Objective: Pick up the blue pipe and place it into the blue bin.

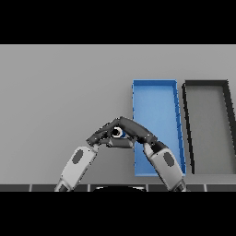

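The blue pipe shows end-on as a small pale ring, just left of the blue bin. My right hand reaches in from the lower right across the bin's near end. Its fingers arch over the pipe and its thumb lies under it, so most of the pipe is hidden. My left hand comes in from the lower left with fairly straight fingers, whose tips meet the right hand's just above the pipe.
A black bin stands right beside the blue bin, on its right. Both bins are long, open trays running away from me. Bare grey table stretches to the left and behind the hands.
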{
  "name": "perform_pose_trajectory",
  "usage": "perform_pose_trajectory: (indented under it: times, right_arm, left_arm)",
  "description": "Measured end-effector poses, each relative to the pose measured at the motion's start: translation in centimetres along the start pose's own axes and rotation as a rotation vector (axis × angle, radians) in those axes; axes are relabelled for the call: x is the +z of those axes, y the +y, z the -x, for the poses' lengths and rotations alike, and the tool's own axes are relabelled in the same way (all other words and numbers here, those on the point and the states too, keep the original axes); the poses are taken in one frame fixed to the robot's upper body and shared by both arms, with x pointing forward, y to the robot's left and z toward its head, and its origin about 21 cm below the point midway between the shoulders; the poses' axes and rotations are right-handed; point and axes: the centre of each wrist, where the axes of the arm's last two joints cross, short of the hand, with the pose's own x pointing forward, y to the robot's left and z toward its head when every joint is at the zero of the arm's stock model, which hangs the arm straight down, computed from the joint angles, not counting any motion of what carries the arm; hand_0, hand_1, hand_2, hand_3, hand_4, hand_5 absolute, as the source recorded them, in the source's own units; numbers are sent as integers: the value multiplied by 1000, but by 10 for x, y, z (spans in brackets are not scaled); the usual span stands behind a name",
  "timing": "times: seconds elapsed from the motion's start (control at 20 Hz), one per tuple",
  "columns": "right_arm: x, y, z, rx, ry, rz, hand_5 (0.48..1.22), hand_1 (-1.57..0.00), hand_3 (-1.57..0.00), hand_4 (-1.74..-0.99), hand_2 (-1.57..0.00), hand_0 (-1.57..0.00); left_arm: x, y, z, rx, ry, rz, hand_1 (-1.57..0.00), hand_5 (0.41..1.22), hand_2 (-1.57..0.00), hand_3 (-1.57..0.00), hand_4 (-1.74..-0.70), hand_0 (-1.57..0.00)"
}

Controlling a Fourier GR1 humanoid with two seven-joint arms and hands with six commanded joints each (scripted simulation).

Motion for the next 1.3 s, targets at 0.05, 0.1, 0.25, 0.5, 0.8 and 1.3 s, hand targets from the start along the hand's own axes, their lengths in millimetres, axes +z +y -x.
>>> perform_pose_trajectory:
  times: [0.05,0.1,0.25,0.5,0.8,1.3]
  right_arm:
    - [1,1,-1,-12,-16,-2,1191,-1550,-1541,-1495,-1550,-1550]
    - [2,-2,0,-16,-13,9,1197,-1554,-1547,-1496,-1555,-1554]
    - [0,3,-3,-3,-24,25,1209,-1563,-1559,-1497,-1563,-1562]
    - [-1,2,-2,-11,-8,36,1217,-1568,-1567,-1499,-1568,-1568]
    - [-2,-1,-4,13,-55,59,1220,-1570,-1570,-1499,-1570,-1570]
    - [-2,-26,-42,-133,-146,105,1221,-1571,-1571,-1494,-1571,-1571]
  left_arm:
    - [3,0,-2,-3,-7,-2,-1571,1221,-1566,-1264,-1734,-1571]
    - [1,1,0,-10,-13,-7,-1368,1221,-1336,-1051,-1629,-1446]
    - [5,4,-2,-68,7,19,-700,1221,-684,-538,-1319,-752]
    - [9,8,-2,-80,88,70,-229,912,-223,-175,-1059,-246]
    - [6,9,5,-55,214,35,-59,607,-58,-45,-974,-64]
    - [7,10,9,-51,279,17,-5,485,-5,-4,-971,-6]
